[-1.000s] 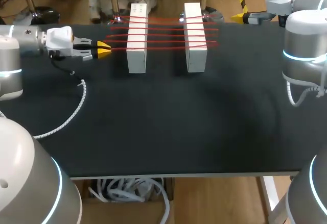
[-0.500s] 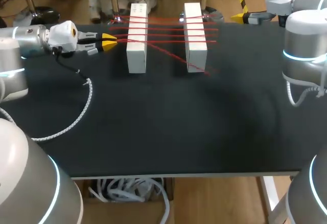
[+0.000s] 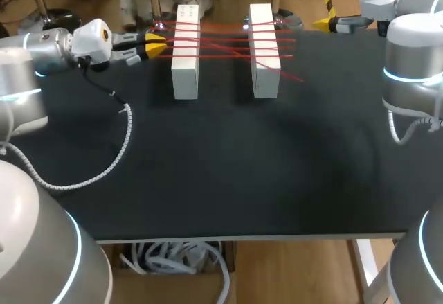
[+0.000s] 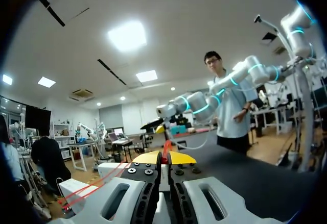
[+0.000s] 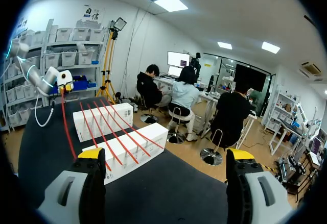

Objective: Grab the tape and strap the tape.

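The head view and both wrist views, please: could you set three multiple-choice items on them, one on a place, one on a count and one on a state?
1. Where is the left gripper?
A) beside the left white block
B) between the two blocks
C) at the table's near edge
2. How many white blocks stand on the table?
A) one
B) two
C) four
3. The right gripper is:
A) shut on tape
B) open
C) shut on a block

1 A: its yellow tips, shut on the red tape, sit beside that block.
2 B: a left and a right block.
3 B: its fingers stand wide apart, with nothing between.
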